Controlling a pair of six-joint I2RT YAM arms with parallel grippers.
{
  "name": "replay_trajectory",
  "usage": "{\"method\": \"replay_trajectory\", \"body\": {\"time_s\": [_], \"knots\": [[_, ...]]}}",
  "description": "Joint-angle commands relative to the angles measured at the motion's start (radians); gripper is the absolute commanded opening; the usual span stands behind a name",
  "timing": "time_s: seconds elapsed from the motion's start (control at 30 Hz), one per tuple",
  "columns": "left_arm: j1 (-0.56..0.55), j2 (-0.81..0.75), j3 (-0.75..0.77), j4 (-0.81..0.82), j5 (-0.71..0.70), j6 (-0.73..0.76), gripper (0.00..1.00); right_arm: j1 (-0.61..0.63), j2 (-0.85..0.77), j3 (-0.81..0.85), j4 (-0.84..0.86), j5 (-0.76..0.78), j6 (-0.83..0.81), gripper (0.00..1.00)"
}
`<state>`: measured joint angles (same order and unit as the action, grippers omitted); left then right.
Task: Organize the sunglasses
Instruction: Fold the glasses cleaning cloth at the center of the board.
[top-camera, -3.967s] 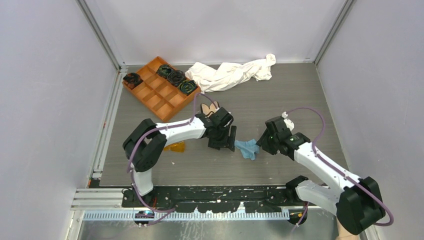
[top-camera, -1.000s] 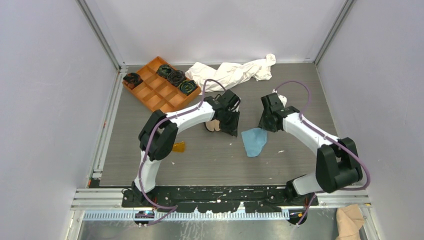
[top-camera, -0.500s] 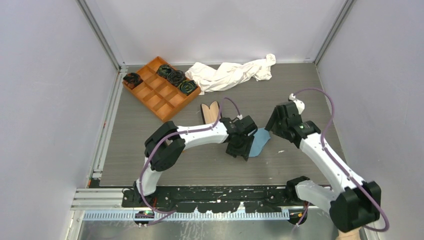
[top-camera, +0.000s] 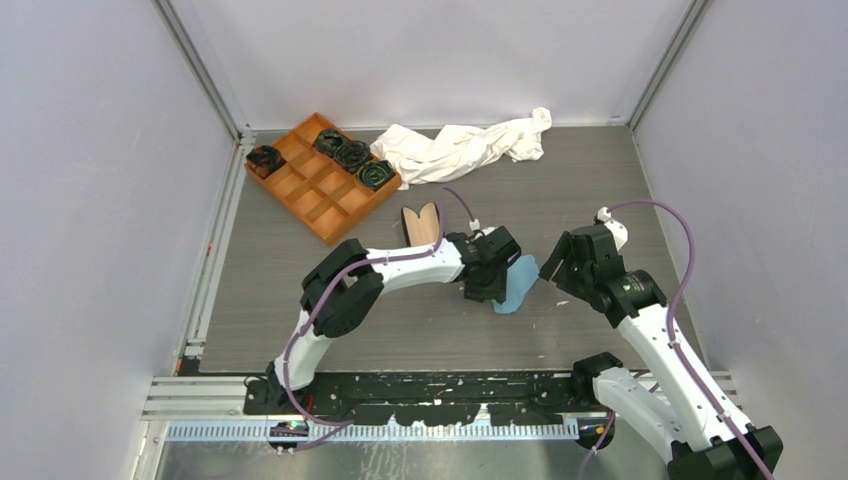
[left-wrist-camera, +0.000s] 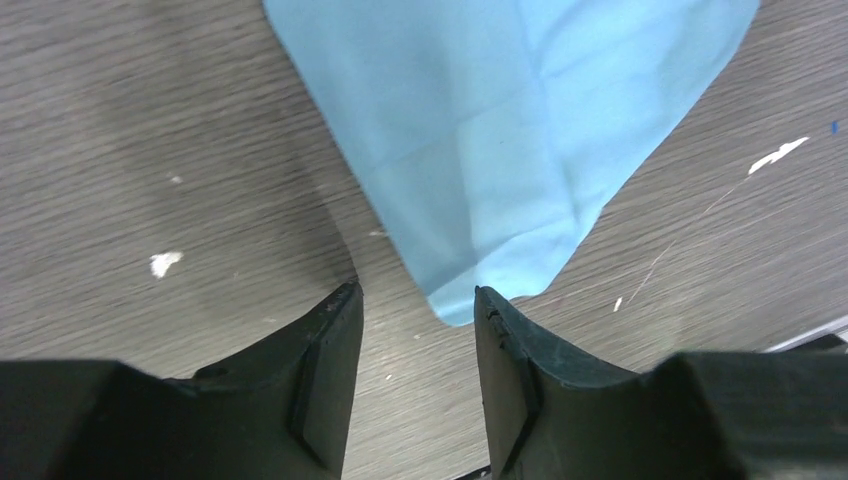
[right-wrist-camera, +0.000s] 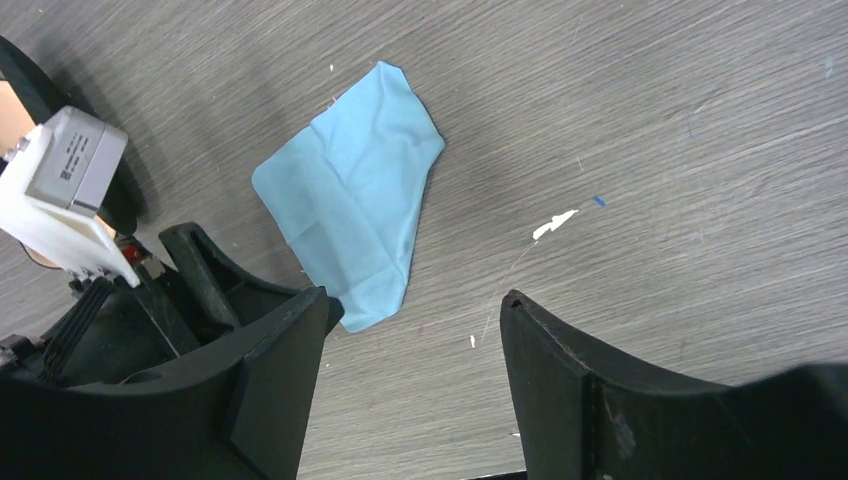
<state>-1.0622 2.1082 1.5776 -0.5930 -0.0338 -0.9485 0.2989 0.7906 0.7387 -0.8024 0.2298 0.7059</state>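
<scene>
Two grippers: the left gripper (left-wrist-camera: 415, 300) and the right gripper (right-wrist-camera: 418, 300) both stand with jaws apart and hold nothing.
Change, left arm: half a second ago the left arm (top-camera: 400, 265) had its gripper over the near-left edge of the light blue cloth (left-wrist-camera: 500, 130). It has shifted a little, and the cloth's near corner now lies between its two fingers.
Change, right arm: the right arm (top-camera: 650, 310) has drawn back to the right. A second ago its gripper was at the cloth's far edge; now it hangs just right of the cloth.
Change, cloth: four seconds ago it was a crumpled bunch between the grippers. Now it lies spread flat on the table (top-camera: 260, 290).
Change, case: the open glasses case (top-camera: 422, 222), beige lining showing, was under the left gripper a second ago. Now it sits uncovered just behind the left forearm.
Place of the sunglasses: hidden in every current view. A second ago they lay on the table at the near left, a spot the left arm's elbow now covers.
Look of the sunglasses: cannot tell now; earlier pictures show only a small translucent amber shape.
Far side: the orange divided tray (top-camera: 318, 185) with dark items in some compartments, and the crumpled white cloth (top-camera: 460, 148) beside it, are unmoved.
</scene>
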Motion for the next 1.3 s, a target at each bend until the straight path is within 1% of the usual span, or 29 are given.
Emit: {"method": "replay_trajectory", "body": {"time_s": [0.0, 0.13, 0.2, 0.3, 0.4, 0.47, 0.5, 0.63, 0.67, 0.73, 0.77, 0.9, 0.97, 1.07, 1.13, 1.27], "knots": [[-0.016, 0.05, 0.051, 0.003, -0.039, -0.029, 0.45, -0.006, 0.003, 0.033, -0.012, -0.011, 0.012, 0.7], [-0.017, 0.069, 0.062, 0.009, -0.007, -0.04, 0.38, -0.006, 0.01, 0.034, -0.004, -0.017, 0.013, 0.7], [-0.019, 0.082, 0.081, -0.009, 0.013, -0.042, 0.36, -0.004, 0.011, 0.034, -0.003, -0.015, 0.013, 0.7], [-0.022, 0.08, 0.085, -0.031, 0.003, -0.04, 0.32, -0.005, 0.011, 0.03, 0.001, -0.018, 0.014, 0.7], [-0.022, 0.068, 0.071, -0.025, -0.01, -0.042, 0.25, -0.004, 0.012, 0.026, 0.003, -0.017, 0.015, 0.7], [-0.023, 0.07, 0.072, -0.016, -0.006, -0.045, 0.16, -0.005, 0.013, 0.028, 0.003, -0.02, 0.016, 0.7], [-0.022, 0.076, 0.075, -0.016, -0.004, -0.048, 0.14, -0.005, 0.012, 0.028, 0.003, -0.021, 0.018, 0.7], [-0.024, 0.095, 0.087, -0.017, 0.017, -0.05, 0.17, -0.005, 0.01, 0.031, -0.005, -0.02, 0.02, 0.7], [-0.024, 0.095, 0.086, -0.013, 0.019, -0.05, 0.16, -0.005, 0.009, 0.031, -0.009, -0.019, 0.02, 0.7], [-0.022, 0.089, 0.088, -0.006, 0.016, -0.042, 0.02, -0.005, 0.009, 0.027, -0.013, -0.02, 0.024, 0.7], [-0.019, 0.082, 0.091, -0.004, 0.011, -0.032, 0.0, -0.004, 0.011, 0.024, -0.014, -0.02, 0.028, 0.7], [0.005, 0.025, 0.079, 0.029, 0.029, 0.025, 0.0, -0.005, 0.015, 0.0, -0.011, -0.023, 0.051, 0.7], [0.028, 0.003, 0.056, 0.056, 0.073, 0.052, 0.0, -0.005, 0.021, -0.019, 0.002, -0.025, 0.063, 0.7], [0.075, -0.031, -0.01, 0.113, 0.152, 0.051, 0.0, -0.005, 0.046, -0.056, 0.038, -0.05, 0.079, 0.7], [0.096, -0.063, -0.048, 0.141, 0.166, 0.055, 0.0, -0.004, 0.069, -0.083, 0.076, -0.075, 0.092, 0.7], [0.121, -0.114, -0.08, 0.142, 0.166, 0.078, 0.0, -0.004, 0.128, -0.128, 0.15, -0.118, 0.106, 0.7]]}}
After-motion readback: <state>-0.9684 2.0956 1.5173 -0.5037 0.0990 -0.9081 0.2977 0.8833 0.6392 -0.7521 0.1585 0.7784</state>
